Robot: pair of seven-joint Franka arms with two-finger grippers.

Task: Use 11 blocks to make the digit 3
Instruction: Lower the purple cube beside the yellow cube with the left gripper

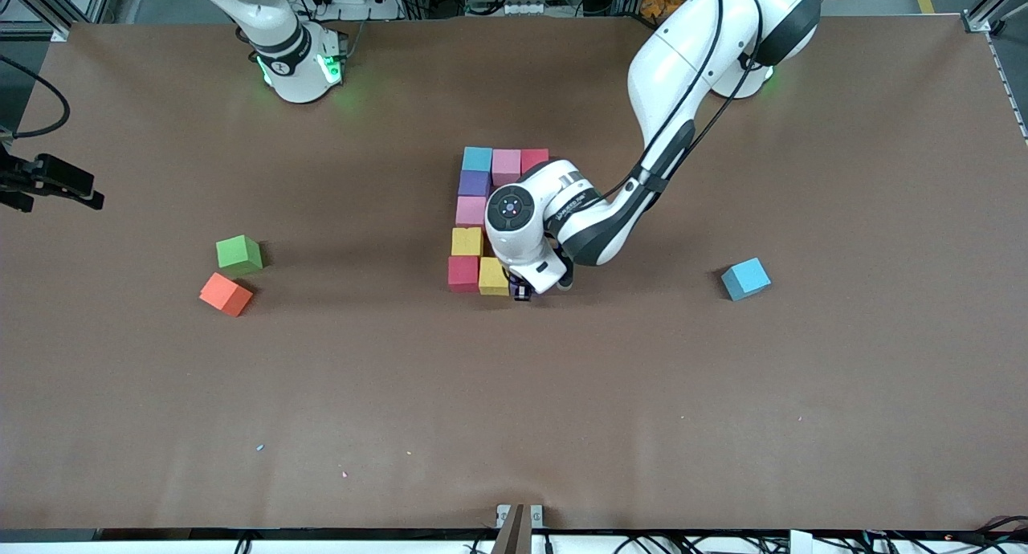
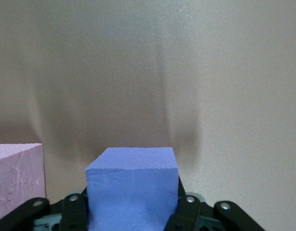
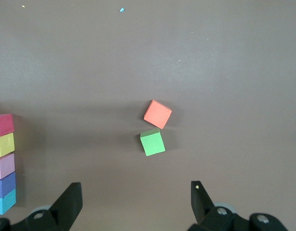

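Observation:
Several blocks form a figure mid-table: light blue [image 1: 477, 159], pink [image 1: 506, 166] and red [image 1: 534, 160] in a row, then purple [image 1: 474, 183], pink [image 1: 471, 210], yellow [image 1: 467, 241] and red [image 1: 463, 273] in a column, with a yellow block [image 1: 493, 276] beside the red. My left gripper [image 1: 522, 291] is down at the table next to that yellow block, its arm covering part of the figure. It is opening around a purple block [image 2: 132, 185], beside a pink block [image 2: 17, 180]. My right gripper [image 3: 134, 185] hangs open, high over the table and holding nothing.
Loose near the right arm's end lie an orange block [image 1: 226, 294] and a green cube [image 1: 239, 253], both also in the right wrist view as orange block [image 3: 157, 114] and green cube [image 3: 152, 142]. A light blue block [image 1: 745, 279] lies toward the left arm's end.

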